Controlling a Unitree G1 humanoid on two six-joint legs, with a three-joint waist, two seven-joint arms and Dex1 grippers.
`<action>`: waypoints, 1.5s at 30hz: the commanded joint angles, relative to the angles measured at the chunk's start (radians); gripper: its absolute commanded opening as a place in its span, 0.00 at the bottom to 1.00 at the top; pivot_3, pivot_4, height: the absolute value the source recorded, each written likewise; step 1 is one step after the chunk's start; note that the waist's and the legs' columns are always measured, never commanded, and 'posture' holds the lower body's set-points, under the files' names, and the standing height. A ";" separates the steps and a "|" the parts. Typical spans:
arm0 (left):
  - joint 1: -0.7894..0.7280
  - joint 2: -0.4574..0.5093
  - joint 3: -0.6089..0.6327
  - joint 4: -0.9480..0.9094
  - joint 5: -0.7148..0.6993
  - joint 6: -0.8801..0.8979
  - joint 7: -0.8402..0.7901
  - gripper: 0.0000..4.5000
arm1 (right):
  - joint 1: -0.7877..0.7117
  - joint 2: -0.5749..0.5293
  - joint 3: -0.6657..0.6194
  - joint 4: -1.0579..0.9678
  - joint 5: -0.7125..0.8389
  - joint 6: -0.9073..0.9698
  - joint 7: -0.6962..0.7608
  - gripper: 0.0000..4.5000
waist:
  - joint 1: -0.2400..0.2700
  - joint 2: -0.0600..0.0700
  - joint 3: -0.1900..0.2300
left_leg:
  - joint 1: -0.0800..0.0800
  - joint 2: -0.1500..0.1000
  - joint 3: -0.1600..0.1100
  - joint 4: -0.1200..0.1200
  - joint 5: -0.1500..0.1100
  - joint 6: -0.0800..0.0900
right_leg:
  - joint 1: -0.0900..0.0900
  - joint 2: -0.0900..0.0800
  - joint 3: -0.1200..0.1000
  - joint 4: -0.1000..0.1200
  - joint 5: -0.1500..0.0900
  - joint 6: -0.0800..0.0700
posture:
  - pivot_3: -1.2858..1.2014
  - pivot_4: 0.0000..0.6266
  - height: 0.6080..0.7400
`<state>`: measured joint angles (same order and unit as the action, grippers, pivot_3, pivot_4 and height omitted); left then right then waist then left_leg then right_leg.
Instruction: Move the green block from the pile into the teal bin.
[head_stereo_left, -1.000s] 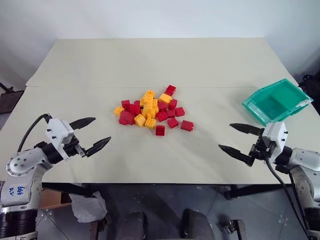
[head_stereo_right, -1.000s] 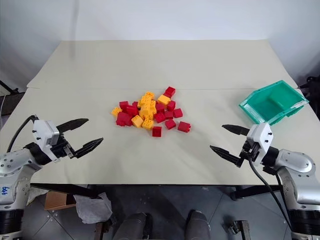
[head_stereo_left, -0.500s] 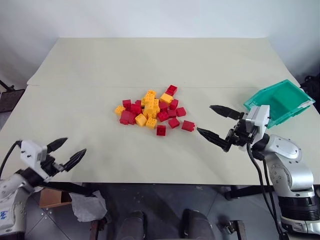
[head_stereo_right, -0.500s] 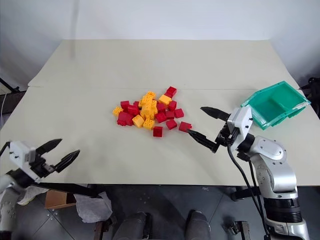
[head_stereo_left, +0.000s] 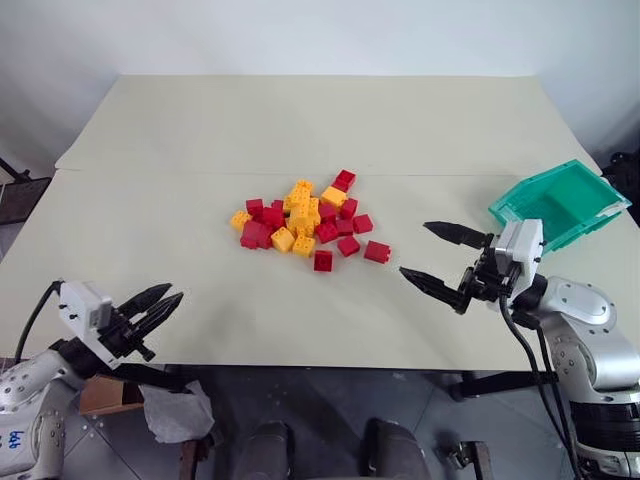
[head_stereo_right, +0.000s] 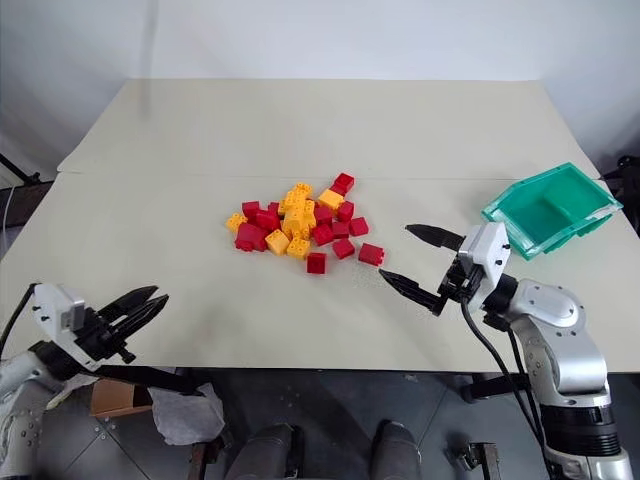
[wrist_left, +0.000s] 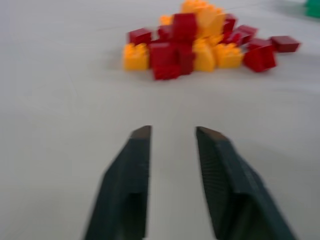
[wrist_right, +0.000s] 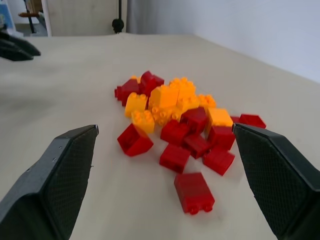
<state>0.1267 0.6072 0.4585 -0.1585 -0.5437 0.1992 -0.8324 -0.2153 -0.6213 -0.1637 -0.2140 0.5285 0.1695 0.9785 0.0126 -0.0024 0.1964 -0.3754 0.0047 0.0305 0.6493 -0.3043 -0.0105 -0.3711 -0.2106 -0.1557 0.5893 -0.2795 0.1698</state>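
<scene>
- Two dozen or so small red and yellow-orange bricks make up the pile, which sits loosely heaped near the middle of the pale table.
- Taking the pile as the clock's centre and 12 o'clock as the far side of the table, the teal bin sits at about 3 o'clock, well apart from the bricks. It is near the table's right edge, tilted, with its opening facing up.
- Where the green block lies I cannot tell. Every brick I can make out is red or yellow-orange, though the left wrist view is blurred.
- One red brick lies a little loose of the heap at about 4 o'clock, and it is the brick nearest the right arm.
- The right gripper hovers above the table at about 4 o'clock from the pile, between the pile and the bin, pointing toward the bricks. Its fingers are spread wide and hold nothing.
- The left gripper is at about 8 o'clock from the pile, well apart from it, at the near edge of the table.
- Its fingers stand close together with a narrow gap between the tips. Nothing is between them, and they are aimed toward the heap.
</scene>
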 joint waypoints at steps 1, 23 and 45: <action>-0.087 0.019 -0.065 -0.028 -0.007 0.011 -0.022 0.03 | 0.015 -0.022 -0.032 0.004 -0.002 -0.032 0.019 1.00 | 0.002 0.000 0.000 | 0.000 0.000 0.000 0.000 0.000 0.000 | 0.000 0.000 0.000 0.000 0.000 0.000 | 0.52 0.24 1.00; -1.171 -0.292 -0.496 1.123 0.364 -0.270 -0.007 0.01 | 0.209 -0.017 -0.138 -0.100 -0.014 -0.063 -0.095 1.00 | -0.007 -0.007 0.002 | -0.002 0.001 0.005 0.001 -0.001 0.001 | -0.002 0.001 0.000 -0.002 0.001 0.000 | 0.52 0.24 1.00; -1.175 -0.218 -0.545 1.221 0.525 -0.340 -0.241 0.01 | 0.163 0.019 -0.071 -0.168 -0.028 -0.027 -0.200 1.00 | -0.009 -0.008 0.003 | -0.002 0.001 0.005 0.002 -0.001 0.002 | -0.003 0.001 0.000 -0.001 0.001 0.001 | 0.52 0.24 1.00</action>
<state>-1.0691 0.3835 -0.0626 1.1040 -0.0289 -0.1522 -1.0063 -0.0390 -0.6006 -0.2330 -0.3398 0.4906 0.1383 0.7903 0.0040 -0.0106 0.1992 -0.3776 0.0060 0.0357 0.6513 -0.3052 -0.0090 -0.3739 -0.2094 -0.1555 0.5888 -0.2787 0.1704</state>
